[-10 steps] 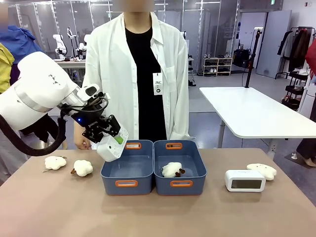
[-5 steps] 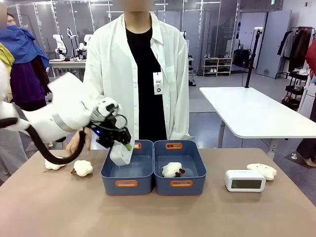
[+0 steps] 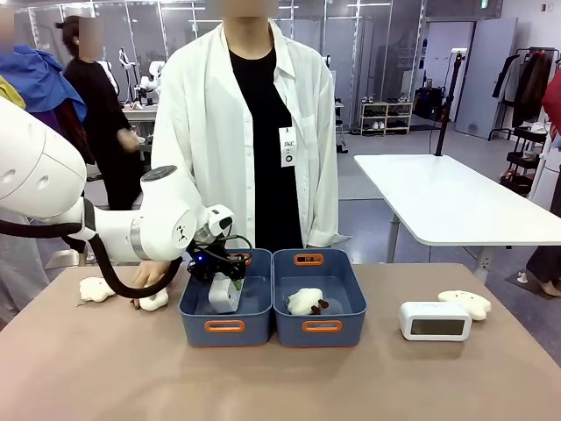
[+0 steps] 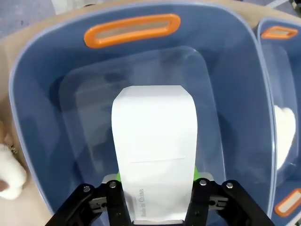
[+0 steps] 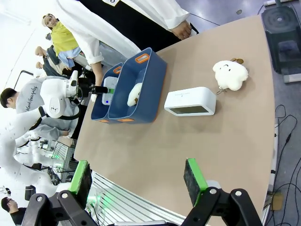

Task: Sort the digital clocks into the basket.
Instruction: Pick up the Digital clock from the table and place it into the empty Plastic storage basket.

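Progress: first of two | our left gripper (image 4: 156, 192) jaws pinch one digital clock (image 4: 154, 141), low inside the basket (image 3: 195, 326) at centre frame, not yet released | second clock (image 3: 436, 321) waits lower right on the table (image 3: 368, 381) | right gripper (image 5: 137, 176) jaws spread, empty

The tan worktop (image 3: 280, 386) fills the lower half of the frame. On it, a blue basket (image 3: 195, 330) sits just left of centre, side by side with a second blue bin (image 3: 352, 326) to its right. A white digital clock (image 3: 435, 321) stands at lower right with a cream plush toy (image 3: 465, 303) just behind it, and a second plush toy (image 3: 96, 288) and a third plush toy (image 3: 154, 302) lie at mid left.
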`<state>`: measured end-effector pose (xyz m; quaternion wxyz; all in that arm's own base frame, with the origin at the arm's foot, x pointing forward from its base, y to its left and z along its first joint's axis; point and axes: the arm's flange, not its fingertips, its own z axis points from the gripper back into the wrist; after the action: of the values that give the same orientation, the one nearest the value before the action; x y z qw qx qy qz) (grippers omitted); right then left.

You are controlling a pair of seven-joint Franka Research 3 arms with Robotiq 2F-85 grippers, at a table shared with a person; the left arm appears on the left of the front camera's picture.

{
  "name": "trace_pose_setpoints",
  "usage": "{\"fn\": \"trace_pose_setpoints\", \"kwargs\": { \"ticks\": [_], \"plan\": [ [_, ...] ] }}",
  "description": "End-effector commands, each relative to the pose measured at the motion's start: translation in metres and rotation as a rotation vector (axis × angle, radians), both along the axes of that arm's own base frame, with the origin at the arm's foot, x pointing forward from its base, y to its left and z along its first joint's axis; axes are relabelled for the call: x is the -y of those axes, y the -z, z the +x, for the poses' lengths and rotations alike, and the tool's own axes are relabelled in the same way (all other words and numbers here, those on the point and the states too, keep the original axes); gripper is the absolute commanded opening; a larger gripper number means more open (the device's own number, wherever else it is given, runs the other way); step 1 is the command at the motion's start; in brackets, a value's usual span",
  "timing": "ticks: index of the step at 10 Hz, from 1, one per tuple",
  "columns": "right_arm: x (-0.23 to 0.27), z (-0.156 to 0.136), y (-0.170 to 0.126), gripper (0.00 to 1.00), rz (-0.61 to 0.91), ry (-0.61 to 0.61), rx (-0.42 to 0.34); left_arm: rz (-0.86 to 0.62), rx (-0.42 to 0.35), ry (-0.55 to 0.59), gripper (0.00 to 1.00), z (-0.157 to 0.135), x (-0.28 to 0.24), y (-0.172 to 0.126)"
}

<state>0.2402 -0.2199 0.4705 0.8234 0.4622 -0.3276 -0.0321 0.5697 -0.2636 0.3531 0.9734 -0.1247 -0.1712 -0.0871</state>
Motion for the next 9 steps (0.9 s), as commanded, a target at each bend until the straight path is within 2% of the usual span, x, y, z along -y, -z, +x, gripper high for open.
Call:
{"fn": "trace_pose_setpoints", "kwargs": {
  "ticks": [1,3,6,7,9],
  "plan": [
    [0.0,-0.002,-0.001,1.0,0.004,-0.003,0.022,0.014,-0.012,-0.028,0.76,0.004,0.01,-0.007],
    [0.0,-0.002,-0.001,1.0,0.004,-0.003,0.022,-0.005,-0.014,-0.032,1.0,0.0,0.011,-0.015],
    [0.0,-0.002,-0.001,1.0,0.004,-0.003,0.022,-0.043,-0.01,-0.015,1.0,-0.015,0.009,-0.038],
    [0.0,-0.002,-0.001,1.0,0.004,-0.003,0.022,-0.014,0.014,-0.012,1.0,-0.002,0.011,-0.019],
    [0.0,-0.002,-0.001,1.0,0.004,-0.003,0.022,-0.014,0.014,-0.012,1.0,-0.002,0.011,-0.019]
  ]
}}
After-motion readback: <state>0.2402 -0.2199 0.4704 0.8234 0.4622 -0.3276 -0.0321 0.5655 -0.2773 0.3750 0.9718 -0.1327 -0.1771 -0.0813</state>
